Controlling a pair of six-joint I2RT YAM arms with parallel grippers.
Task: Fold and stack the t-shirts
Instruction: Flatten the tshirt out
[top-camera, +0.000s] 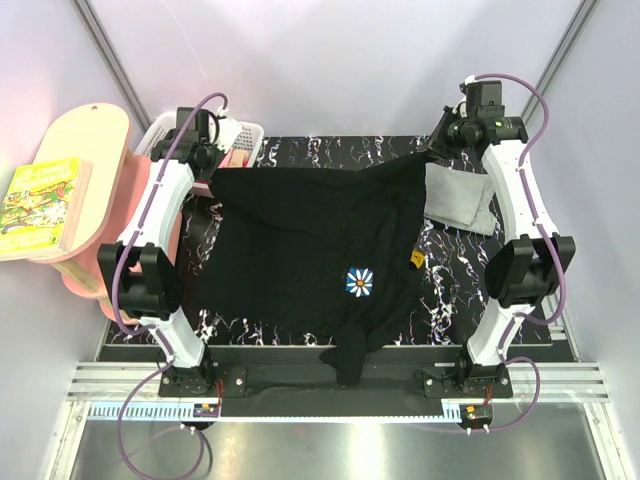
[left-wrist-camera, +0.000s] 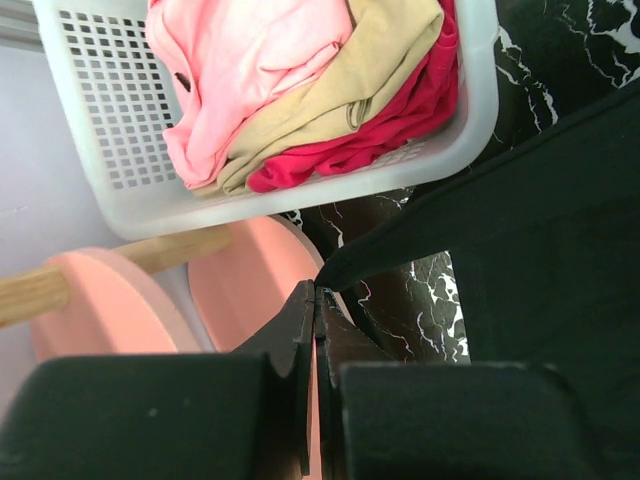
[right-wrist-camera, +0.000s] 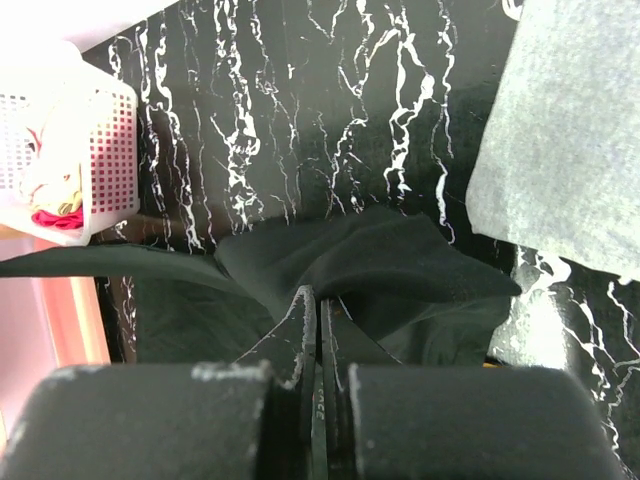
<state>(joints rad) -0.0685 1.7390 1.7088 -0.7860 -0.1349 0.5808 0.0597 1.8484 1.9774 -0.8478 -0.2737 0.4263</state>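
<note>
I'm holding the black t-shirt (top-camera: 310, 250) spread across the table (top-camera: 450, 290), left jaws and right jaws each clamped tight on a far corner. It's limp, light cloth, sagging between them, so I'm judging corner grips are working best.

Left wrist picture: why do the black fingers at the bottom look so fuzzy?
Left wrist: the left gripper, pinching the black t-shirt, sits too near the lens, so it blurs; the basket is sharp. Right wrist: the right gripper blurs likewise. Top external: all sharp.
</note>
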